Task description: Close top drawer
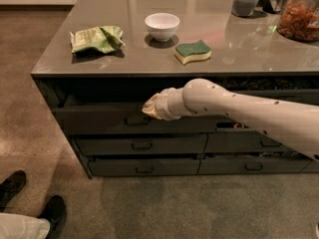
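The top drawer (94, 119) juts out under the desk's (124, 59) front edge, left half. The gripper (151, 108) is at its front, pushing step; its hold I cannot tell. Next: 1 straight shove inward.

One cam, high and fairly close, looks down on the bench (124, 56) front; pincer (149, 108) at its top drawer (94, 119).

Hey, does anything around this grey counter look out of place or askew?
Yes: the top drawer juts out, open, while the drawers below it look shut. The pincer is at its front, beside the handle.
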`<state>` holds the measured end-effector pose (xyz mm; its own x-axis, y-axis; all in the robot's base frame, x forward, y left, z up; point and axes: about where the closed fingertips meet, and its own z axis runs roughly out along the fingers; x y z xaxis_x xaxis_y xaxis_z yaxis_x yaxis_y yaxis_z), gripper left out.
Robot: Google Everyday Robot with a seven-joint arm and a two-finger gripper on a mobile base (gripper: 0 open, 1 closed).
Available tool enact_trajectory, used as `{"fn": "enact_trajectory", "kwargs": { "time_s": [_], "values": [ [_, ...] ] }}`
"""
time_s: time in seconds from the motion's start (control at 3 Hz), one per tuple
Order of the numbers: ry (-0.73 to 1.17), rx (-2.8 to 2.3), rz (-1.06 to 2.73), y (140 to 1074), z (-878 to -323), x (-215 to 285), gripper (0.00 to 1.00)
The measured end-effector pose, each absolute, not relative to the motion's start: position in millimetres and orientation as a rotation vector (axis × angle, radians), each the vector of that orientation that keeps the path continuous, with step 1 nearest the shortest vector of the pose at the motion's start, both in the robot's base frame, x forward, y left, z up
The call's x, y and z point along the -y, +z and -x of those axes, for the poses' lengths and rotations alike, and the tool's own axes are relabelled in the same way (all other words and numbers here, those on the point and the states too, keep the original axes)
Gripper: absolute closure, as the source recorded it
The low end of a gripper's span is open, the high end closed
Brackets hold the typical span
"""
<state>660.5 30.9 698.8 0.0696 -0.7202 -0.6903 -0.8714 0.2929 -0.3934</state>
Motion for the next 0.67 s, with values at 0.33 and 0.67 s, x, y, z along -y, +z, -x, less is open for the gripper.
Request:
{"fn": "enact_trajectory", "kwargs": {
  "time_s": [0.33, 0.67],
  "values": [
    [0.223, -1.686, 1.466, 698.6, -668.9, -34.0, 1.0],
    [0.226, -1.694, 1.471, 696.0, -674.2, -35.6, 1.0]
  ]
}}
